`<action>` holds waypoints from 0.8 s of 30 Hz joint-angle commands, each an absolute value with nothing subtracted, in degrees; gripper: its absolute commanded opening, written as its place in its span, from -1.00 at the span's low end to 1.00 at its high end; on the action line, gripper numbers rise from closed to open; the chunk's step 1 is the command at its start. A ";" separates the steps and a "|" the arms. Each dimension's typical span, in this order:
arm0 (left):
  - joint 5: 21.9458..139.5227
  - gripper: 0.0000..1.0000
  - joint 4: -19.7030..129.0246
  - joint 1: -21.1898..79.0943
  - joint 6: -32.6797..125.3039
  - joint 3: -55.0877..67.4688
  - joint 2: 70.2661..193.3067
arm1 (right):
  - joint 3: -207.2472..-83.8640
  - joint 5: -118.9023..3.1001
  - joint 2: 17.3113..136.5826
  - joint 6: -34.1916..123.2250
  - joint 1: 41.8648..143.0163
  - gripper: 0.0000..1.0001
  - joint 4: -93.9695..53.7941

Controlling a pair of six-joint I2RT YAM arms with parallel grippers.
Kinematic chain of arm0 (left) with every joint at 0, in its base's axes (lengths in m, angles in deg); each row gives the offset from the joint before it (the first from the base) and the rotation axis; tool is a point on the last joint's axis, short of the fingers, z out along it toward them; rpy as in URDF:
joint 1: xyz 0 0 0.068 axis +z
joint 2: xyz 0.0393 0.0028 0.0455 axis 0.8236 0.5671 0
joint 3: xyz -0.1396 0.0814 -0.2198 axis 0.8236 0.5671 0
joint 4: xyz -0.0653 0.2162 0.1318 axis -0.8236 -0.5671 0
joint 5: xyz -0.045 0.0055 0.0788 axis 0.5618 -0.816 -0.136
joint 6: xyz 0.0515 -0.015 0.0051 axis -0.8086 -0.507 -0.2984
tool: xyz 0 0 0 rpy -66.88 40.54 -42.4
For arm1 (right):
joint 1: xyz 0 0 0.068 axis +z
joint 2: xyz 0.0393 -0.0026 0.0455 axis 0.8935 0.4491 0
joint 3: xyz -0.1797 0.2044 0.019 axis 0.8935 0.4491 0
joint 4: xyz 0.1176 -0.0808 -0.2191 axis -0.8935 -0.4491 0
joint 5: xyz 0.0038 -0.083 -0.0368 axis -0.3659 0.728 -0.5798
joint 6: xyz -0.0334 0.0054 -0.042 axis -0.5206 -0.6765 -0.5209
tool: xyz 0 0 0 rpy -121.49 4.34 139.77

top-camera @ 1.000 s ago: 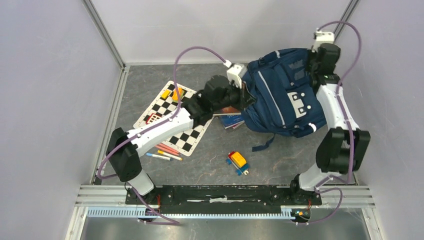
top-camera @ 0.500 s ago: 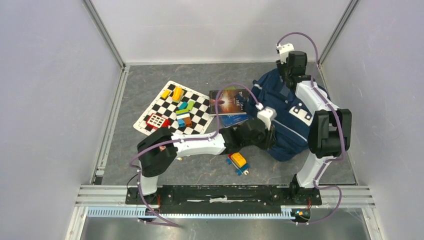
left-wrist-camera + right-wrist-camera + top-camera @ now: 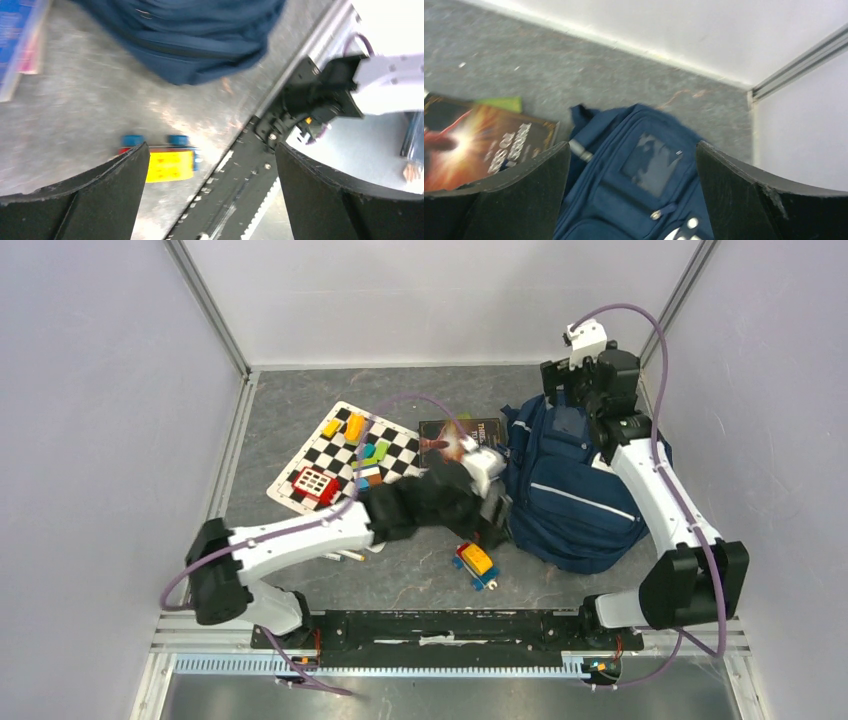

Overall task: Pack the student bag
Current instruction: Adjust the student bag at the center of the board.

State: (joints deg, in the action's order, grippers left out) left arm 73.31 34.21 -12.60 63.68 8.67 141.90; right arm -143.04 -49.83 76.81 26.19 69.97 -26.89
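Note:
The student bag point(image 3: 580, 502), a large navy backpack with a pale stripe, lies on the grey floor at the right. My left gripper point(image 3: 497, 516) hovers open at its near left edge, nothing between the fingers. In the left wrist view the bag point(image 3: 190, 40) fills the top, and the left gripper point(image 3: 210, 155) stands open above bare floor. My right gripper point(image 3: 566, 398) is open over the bag's far end. The right wrist view shows the bag's point(image 3: 644, 185) zip pocket below the right gripper point(image 3: 632, 155), apart from the wide jaws.
A dark book point(image 3: 455, 435) lies just left of the bag. A chessboard mat point(image 3: 335, 480) with coloured blocks point(image 3: 368, 452) is further left, pens point(image 3: 350, 555) at its near edge. A yellow and blue toy car point(image 3: 475, 562) sits near the front rail point(image 3: 450, 625).
Both grippers have gone from shut to open and let go of the bag. The bag has settled flat on the floor, stripe up. The left arm has swung back leftward.

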 commanded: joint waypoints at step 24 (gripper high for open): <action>79.55 0.99 25.96 24.34 50.59 11.91 134.21 | -141.48 -51.93 93.11 24.24 83.62 -0.24 -33.23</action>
